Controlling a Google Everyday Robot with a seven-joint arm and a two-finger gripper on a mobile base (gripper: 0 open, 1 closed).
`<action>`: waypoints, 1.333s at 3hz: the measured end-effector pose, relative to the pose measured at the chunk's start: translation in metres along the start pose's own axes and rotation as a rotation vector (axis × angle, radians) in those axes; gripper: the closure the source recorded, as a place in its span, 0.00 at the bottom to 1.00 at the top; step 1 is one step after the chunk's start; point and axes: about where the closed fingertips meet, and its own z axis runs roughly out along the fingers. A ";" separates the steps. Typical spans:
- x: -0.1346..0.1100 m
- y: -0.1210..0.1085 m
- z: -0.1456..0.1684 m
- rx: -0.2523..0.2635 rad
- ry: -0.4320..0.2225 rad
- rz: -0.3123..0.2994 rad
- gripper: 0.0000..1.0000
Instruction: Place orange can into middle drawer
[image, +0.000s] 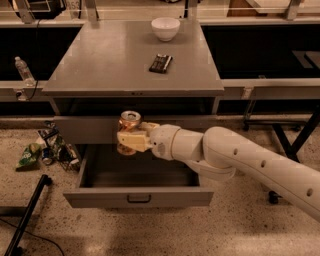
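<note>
My gripper (131, 139) is shut on the orange can (129, 125), an orange-tan can with a silver top rim, held upright. The can hangs in front of the upper drawer front (90, 129), just above the back left part of the middle drawer (137, 197). The middle drawer is pulled out and open, a shallow grey tray with a small dark bar handle (139, 199); its inside looks bare. My white arm (240, 160) reaches in from the right.
A white bowl (165, 28) and a flat dark bar (160, 63) lie on the grey cabinet top (100, 65). Litter and a green bag (45, 150) lie on the floor at left, with a plastic bottle (23, 71) above. A black pole (27, 215) lies bottom left.
</note>
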 end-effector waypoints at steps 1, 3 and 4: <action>-0.001 0.000 0.000 0.001 -0.002 -0.001 1.00; 0.113 -0.036 0.046 -0.115 0.106 -0.099 1.00; 0.164 -0.064 0.078 -0.202 0.126 -0.195 1.00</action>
